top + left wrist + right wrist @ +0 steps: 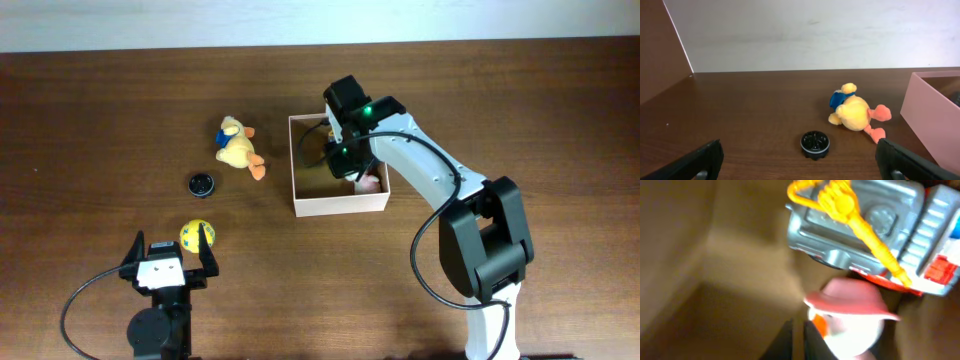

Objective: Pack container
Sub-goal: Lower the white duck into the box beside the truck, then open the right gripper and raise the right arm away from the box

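Observation:
The container (340, 207), a shallow white-walled box, sits mid-table; its wall (932, 117) shows at the right of the left wrist view. My right gripper (345, 160) reaches down inside it. In the right wrist view the dark fingers (815, 342) stand almost together with only a thin slit, nothing between them. Just beside them lies a white figure with a pink hat (852, 312), and behind it a silver toy with a yellow claw (865, 225), on the tan floor (715, 280). My left gripper (168, 262) (801, 166) hangs wide open near the front left, empty.
A yellow plush duck (238, 147) (855, 111) lies left of the container. A black round cap (202, 184) (815, 144) sits in front of it. A yellow ball with blue spots (197, 235) rests by my left gripper's right finger.

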Robot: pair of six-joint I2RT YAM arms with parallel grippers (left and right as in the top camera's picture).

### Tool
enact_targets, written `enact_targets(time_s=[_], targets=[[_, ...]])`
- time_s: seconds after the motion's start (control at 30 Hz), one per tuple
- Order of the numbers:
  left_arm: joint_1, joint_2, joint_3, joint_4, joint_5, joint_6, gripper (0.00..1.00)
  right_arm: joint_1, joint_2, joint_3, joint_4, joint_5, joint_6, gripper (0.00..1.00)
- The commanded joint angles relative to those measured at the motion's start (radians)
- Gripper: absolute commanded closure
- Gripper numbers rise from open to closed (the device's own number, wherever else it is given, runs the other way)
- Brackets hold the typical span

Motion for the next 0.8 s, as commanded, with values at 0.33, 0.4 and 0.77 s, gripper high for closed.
enact_targets(time_s=[0.33,0.4,0.77], targets=[[0.002,-0.006,-0.009,0.003,0.004,-0.01,0.01,-0.053,0.004,0.33,-0.096,0.124,-0.034,0.44],[0.002,-0.006,-0.009,0.003,0.004,-0.01,0.01,-0.084,0.004,0.401,-0.158,0.215,-0.034,0.31],[0.002,-0.006,-0.009,0.003,0.004,-0.01,0.01,-0.349,0.004,0.593,-0.38,0.387,-0.034,0.01]])
